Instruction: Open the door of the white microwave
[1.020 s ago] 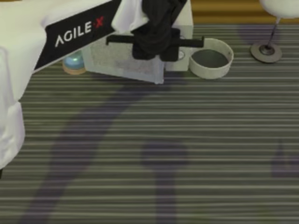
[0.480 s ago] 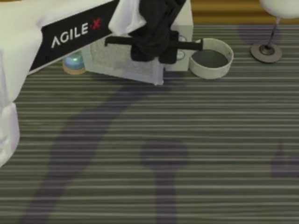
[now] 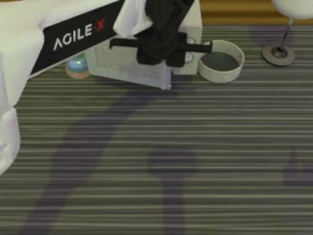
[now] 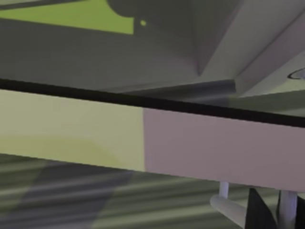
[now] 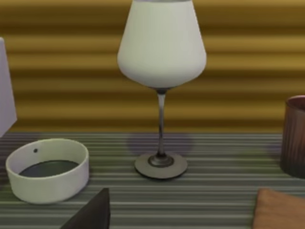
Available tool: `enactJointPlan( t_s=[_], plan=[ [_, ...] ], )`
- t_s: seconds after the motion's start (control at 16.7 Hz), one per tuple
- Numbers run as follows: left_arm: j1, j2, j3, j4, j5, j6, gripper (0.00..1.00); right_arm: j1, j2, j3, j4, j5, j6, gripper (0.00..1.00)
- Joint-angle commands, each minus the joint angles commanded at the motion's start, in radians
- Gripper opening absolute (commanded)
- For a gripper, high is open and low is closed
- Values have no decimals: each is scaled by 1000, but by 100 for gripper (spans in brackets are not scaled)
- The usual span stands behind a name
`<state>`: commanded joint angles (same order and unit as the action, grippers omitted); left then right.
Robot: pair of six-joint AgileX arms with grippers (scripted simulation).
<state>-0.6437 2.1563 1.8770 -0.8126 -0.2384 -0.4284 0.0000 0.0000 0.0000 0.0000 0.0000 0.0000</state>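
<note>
White "AGILE X" lettering, X in red, on left arm's black panel (image 3: 78,36)

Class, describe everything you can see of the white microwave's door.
The door is a flat off-white panel with a large grey speckled mesh window. It stands swung partly open, angled out from the boxy white microwave over the striped table. The left gripper hangs over its free edge; the contact itself is hidden.

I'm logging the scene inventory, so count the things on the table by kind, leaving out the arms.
White microwave: 1
White ring bowl: 1
Wine glass: 1
Brown cup: 1
Small blue-topped object: 1
Orange object: 1
Total: 6
</note>
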Motion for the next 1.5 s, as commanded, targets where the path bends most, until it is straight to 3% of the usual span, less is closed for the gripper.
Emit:
enactJointPlan(
  t_s=[0.72,1.14,1.5],
  plan=[
    [-7,-5,2,3,7,-1,0,0,0,0,0,0,0,100],
    [11,-82,-128,66,45,89,0,0,0,0,0,0,0,100],
    [11,-83,-130,67,46,90,0,0,0,0,0,0,0,100]
  ],
)
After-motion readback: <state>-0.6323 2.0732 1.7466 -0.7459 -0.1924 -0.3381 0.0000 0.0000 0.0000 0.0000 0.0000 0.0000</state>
